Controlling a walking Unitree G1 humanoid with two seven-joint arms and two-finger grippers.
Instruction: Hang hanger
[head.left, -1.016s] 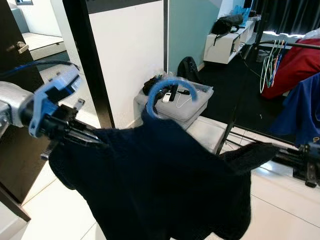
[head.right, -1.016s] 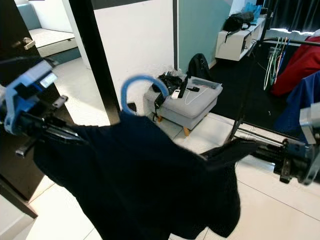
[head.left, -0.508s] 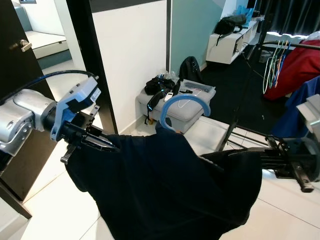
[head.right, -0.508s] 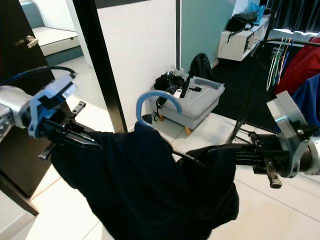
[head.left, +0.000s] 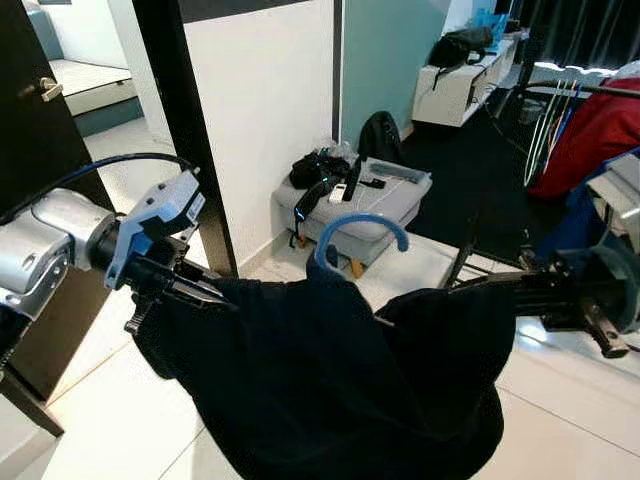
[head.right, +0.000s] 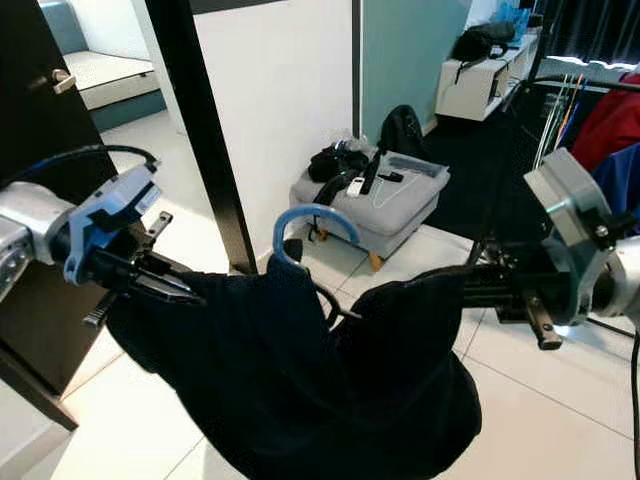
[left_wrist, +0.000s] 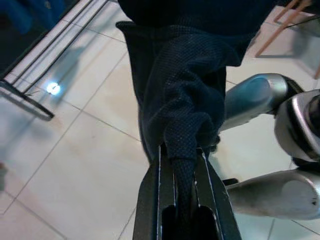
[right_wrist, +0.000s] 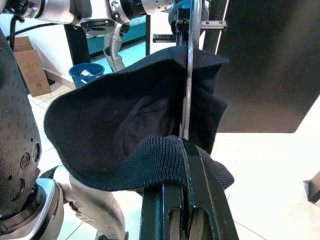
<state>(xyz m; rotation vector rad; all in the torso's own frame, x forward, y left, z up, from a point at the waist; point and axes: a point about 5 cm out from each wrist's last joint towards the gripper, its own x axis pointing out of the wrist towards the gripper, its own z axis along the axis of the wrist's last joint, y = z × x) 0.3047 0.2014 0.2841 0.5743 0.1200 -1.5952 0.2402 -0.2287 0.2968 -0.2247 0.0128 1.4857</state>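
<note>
White tile floor (head.left: 560, 420). Grey ottoman (head.left: 375, 215) stands on it by the wall, black bag (head.left: 380, 135) behind it. Black gear (head.left: 318, 172), remote (head.left: 352, 183) and cable on the ottoman.

One dark garment (head.left: 350, 380) and one blue hanger (head.left: 360, 232) inside it. Two grippers are on it: the left gripper (head.left: 205, 293) at nine o'clock, the right gripper (head.right: 475, 285) at three. One grey ottoman (head.left: 385, 205) stands at twelve, one white cabinet (head.left: 465, 85) at one o'clock, one dark door (head.left: 35, 150) at ten.
</note>
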